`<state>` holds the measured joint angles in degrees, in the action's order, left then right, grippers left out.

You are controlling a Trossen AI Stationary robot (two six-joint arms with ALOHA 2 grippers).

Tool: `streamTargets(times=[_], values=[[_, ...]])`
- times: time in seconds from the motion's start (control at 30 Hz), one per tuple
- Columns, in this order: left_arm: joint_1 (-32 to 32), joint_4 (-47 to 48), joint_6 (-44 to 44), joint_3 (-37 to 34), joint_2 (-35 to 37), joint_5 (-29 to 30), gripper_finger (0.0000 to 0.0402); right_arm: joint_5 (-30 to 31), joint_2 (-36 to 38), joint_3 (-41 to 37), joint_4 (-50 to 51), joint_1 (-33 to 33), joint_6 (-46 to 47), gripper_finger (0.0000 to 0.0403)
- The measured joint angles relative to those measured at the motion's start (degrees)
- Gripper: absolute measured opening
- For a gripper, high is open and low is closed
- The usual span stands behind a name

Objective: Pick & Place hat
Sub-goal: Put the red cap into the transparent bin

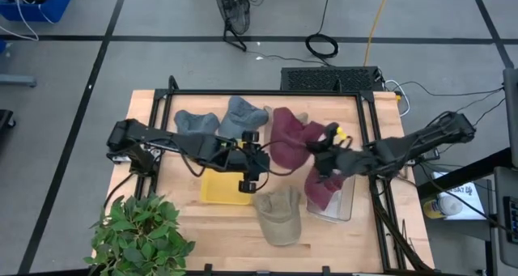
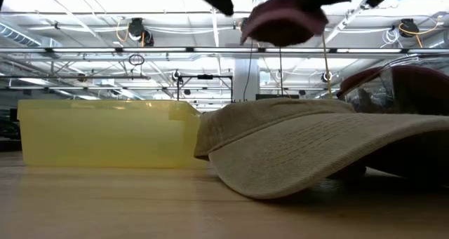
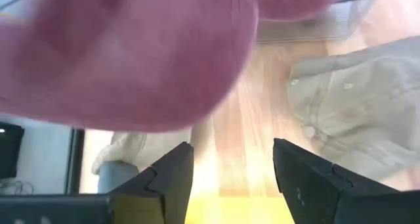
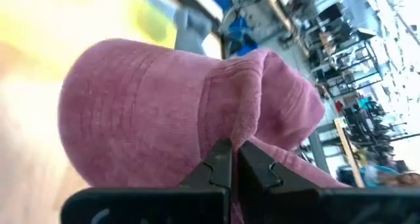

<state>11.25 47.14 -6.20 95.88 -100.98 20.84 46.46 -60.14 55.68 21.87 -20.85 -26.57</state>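
A maroon hat (image 1: 287, 138) is off the table and shows high in the low view (image 2: 284, 22). My right gripper (image 1: 318, 156) is shut on it at its right side. My left gripper (image 1: 252, 169) is open over the yellow bin (image 1: 225, 187), just left of the maroon hat. The hat fills the upper part of the left wrist view (image 3: 131, 53), beyond the left gripper (image 3: 233, 158). A tan cap (image 1: 279, 215) lies flat on the table near the near edge. A second maroon hat (image 1: 325, 191) sits in a clear container. My right gripper (image 4: 233, 152) pinches a bunched fold of the maroon hat's cloth (image 4: 246, 129) between its two shut fingers, coming level from the table's right side. How many layers it holds does not show. The hat is lifted clear, with its crown (image 4: 144, 112) bulging out beyond the fingers.
Two grey hats (image 1: 194, 121) (image 1: 243, 116) lie toward the table's far edge. The clear container (image 1: 344, 205) stands right of the tan cap. A green plant (image 1: 142, 231) sits at the near left corner. A black frame (image 1: 267, 92) borders the table.
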Motion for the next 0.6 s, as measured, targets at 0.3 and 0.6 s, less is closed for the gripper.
streamTargets(times=[0.3,0.6], values=[[-1.0,-17.6,-6.2,-14.8,5.7,-2.0,0.0122,0.0,6.0,7.2,13.9,-9.8,15.3,0.0],[-4.5,-27.6,-5.8,-22.7,10.7,-10.9,0.0012,0.1,6.8,11.4,35.2,-20.9,45.7,0.0]])
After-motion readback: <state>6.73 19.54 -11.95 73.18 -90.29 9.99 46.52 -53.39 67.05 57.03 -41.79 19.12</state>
